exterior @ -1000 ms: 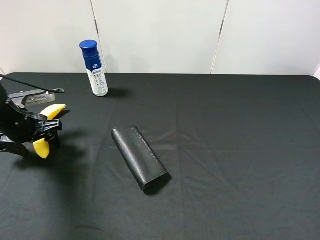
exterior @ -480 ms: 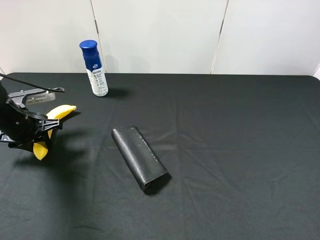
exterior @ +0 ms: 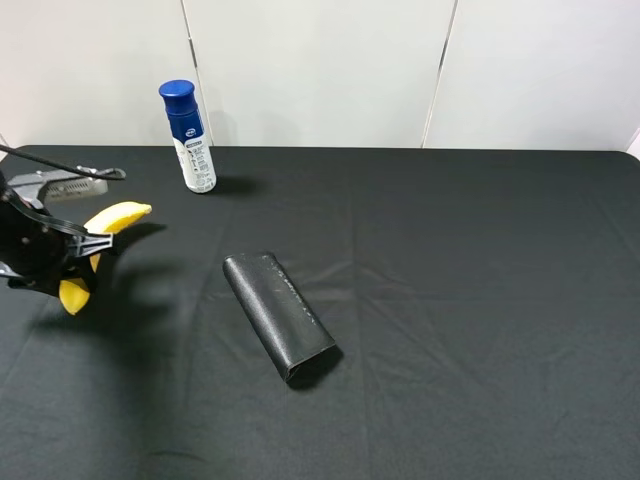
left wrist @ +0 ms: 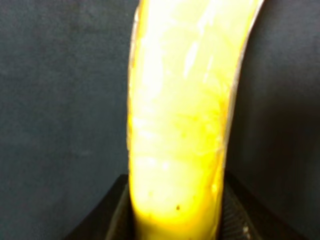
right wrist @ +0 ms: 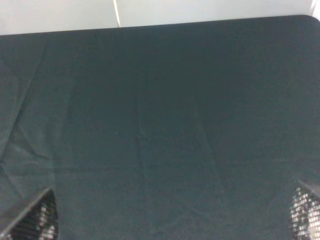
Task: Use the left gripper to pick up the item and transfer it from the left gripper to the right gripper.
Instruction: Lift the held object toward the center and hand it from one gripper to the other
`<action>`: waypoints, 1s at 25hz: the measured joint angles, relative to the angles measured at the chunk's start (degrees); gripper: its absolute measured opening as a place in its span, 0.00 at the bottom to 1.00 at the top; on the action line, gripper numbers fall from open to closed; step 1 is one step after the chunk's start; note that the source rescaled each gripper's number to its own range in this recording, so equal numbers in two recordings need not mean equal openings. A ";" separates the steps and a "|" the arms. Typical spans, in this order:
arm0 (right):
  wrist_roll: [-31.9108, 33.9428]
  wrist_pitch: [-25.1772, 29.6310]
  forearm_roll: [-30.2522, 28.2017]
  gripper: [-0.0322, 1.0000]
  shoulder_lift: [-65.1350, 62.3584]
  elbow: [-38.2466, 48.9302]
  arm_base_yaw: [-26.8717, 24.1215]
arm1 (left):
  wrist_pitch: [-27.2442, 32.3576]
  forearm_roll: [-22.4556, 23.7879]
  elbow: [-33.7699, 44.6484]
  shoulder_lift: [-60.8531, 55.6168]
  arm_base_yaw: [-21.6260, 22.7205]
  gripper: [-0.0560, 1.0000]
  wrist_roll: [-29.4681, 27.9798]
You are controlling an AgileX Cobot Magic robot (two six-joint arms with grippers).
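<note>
Left claw (exterior: 88,250) tight around banana (exterior: 118,217), far left

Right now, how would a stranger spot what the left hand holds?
At the far left edge of the black table, the left hand grips a curved banana. It alone is yellow; the bottle is white and blue, the case black.
</note>
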 joint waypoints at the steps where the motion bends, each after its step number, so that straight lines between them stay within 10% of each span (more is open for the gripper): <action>1: 0.00 0.00 0.00 1.00 0.00 0.00 0.00 | 1.01 0.00 -0.06 -1.31 0.00 0.05 0.09; 25: 0.00 0.00 0.00 1.00 0.00 0.00 0.00 | 29.73 -3.37 -7.89 -24.57 -4.13 0.05 16.02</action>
